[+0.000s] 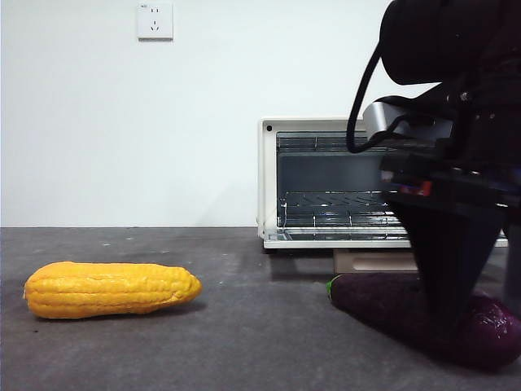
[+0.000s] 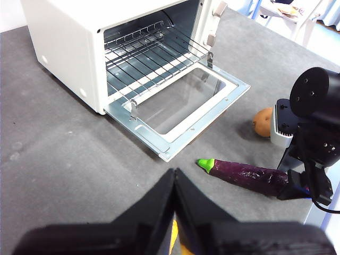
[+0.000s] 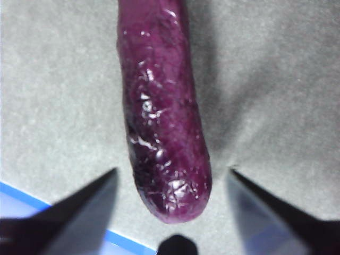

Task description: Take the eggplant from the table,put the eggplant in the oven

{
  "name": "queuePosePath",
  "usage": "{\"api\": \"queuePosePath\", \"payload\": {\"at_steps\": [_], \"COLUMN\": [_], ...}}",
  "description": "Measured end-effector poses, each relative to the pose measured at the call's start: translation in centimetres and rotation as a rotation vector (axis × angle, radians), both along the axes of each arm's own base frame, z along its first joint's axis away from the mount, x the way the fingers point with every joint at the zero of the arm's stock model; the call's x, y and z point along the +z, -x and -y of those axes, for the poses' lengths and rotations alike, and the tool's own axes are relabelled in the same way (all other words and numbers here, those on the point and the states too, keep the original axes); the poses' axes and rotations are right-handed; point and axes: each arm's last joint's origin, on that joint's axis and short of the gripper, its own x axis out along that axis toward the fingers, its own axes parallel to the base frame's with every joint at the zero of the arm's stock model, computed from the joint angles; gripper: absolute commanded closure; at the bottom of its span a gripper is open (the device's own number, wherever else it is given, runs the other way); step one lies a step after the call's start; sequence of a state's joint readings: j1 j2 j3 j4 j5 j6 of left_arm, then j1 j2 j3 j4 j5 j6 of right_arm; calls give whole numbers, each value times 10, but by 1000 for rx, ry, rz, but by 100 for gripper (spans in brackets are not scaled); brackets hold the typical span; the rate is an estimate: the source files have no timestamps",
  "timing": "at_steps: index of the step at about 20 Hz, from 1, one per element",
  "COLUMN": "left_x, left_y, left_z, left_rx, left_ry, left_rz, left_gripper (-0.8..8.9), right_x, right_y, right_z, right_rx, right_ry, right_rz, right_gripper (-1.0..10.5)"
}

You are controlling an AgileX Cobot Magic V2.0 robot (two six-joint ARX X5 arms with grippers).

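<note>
step: grasp approach | right gripper (image 3: 172, 212) spread wide, straddling eggplant (image 3: 162, 122) blunt end | next: clamp, lift toward oven (image 1: 326, 183) at 12 o'clock

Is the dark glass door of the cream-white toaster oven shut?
No: the left wrist view shows the cream-white toaster oven with its glass door folded down flat, the wire rack exposed.

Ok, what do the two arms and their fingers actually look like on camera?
Both are black. The right gripper has flat, tapering, pointed fingers; its arm is a bulky rounded black housing with a silver-grey section and a looping black cable. The left gripper shows matte black wedge-shaped fingers.
</note>
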State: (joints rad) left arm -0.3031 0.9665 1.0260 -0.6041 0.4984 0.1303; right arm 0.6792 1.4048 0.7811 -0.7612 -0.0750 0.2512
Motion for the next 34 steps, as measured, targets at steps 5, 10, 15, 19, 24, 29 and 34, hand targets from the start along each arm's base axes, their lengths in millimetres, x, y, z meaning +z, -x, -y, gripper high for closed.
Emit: {"api": "queuePosePath", "payload": {"at_steps": [5, 10, 15, 19, 24, 29, 34], "left_x": [0, 0, 1, 1, 1, 1, 1], "left_y": [0, 0, 0, 0, 0, 0, 1], "left_z": [0, 0, 0, 0, 1, 1, 3], "left_rx": [0, 0, 0, 0, -3, -8, -18], "left_ry": [0, 0, 2, 2, 2, 2, 2], "left_rz": [0, 1, 9, 9, 9, 8, 8], "left_gripper": [819, 819, 819, 819, 819, 819, 819], "right_x": [0, 0, 25, 48, 73, 97, 101], "right_y": [0, 1, 27, 39, 22, -17, -76], "right_z": [0, -2, -9, -1, 8, 22, 38], "right_rx": [-7, 2, 88, 76, -6, -82, -190], "right_ry": [0, -4, -171, -249, -294, -350, -354], "right_rz": [-2, -3, -37, 21, 92, 82, 75], "right_gripper": [896, 959, 958, 958, 958, 958, 958]}}
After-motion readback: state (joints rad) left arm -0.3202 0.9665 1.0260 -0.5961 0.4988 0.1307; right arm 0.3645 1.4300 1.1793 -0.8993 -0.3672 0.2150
